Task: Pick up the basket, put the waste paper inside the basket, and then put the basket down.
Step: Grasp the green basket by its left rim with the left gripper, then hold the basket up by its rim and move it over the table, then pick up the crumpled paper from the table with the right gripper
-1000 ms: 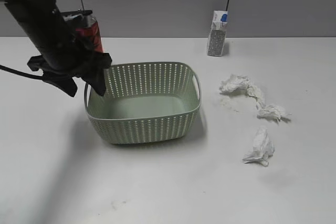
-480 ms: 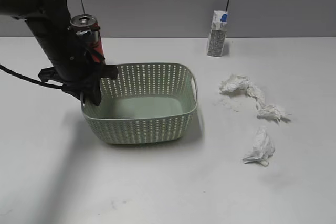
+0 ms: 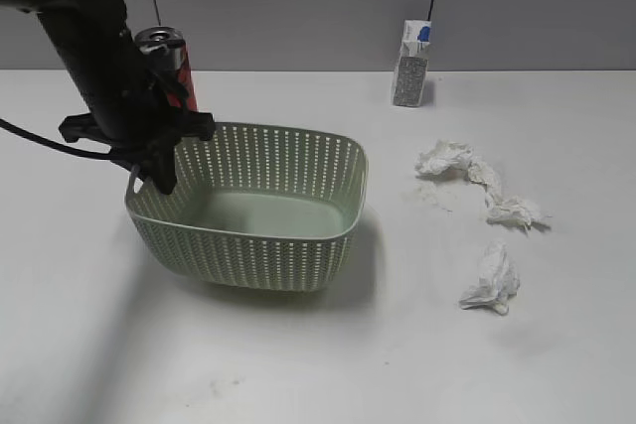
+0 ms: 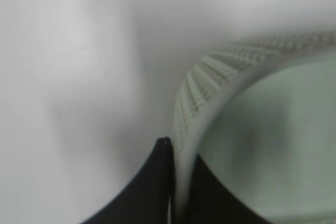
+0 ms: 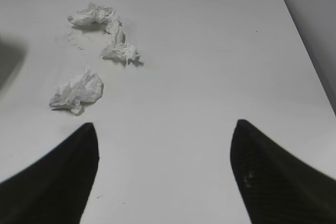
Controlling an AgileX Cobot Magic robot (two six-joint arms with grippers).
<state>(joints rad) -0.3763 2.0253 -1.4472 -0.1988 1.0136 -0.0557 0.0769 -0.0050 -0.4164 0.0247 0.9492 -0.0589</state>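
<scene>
The pale green slotted basket (image 3: 263, 215) sits askew on the white table. My left gripper (image 3: 159, 174) is shut on the basket's left rim; the left wrist view shows the two black jaws (image 4: 181, 153) pinching that rim (image 4: 191, 103). The waste paper lies to the right: a long strung-out wad (image 3: 459, 162), a smaller wad (image 3: 515, 212) and a nearer wad (image 3: 491, 279). In the right wrist view the same wads show, the long one (image 5: 97, 17), the smaller one (image 5: 121, 52) and the nearer one (image 5: 77, 91). My right gripper (image 5: 164, 145) is open and empty above bare table.
A red can (image 3: 169, 69) stands right behind my left arm. A small white-grey carton (image 3: 411, 64) stands at the back by the wall. A wall edge (image 5: 307, 35) runs along the table's right side.
My left gripper has moved down and shut on the basket's left rim; the basket has shifted leftwards and now sits askew. The paper wads have not moved.
</scene>
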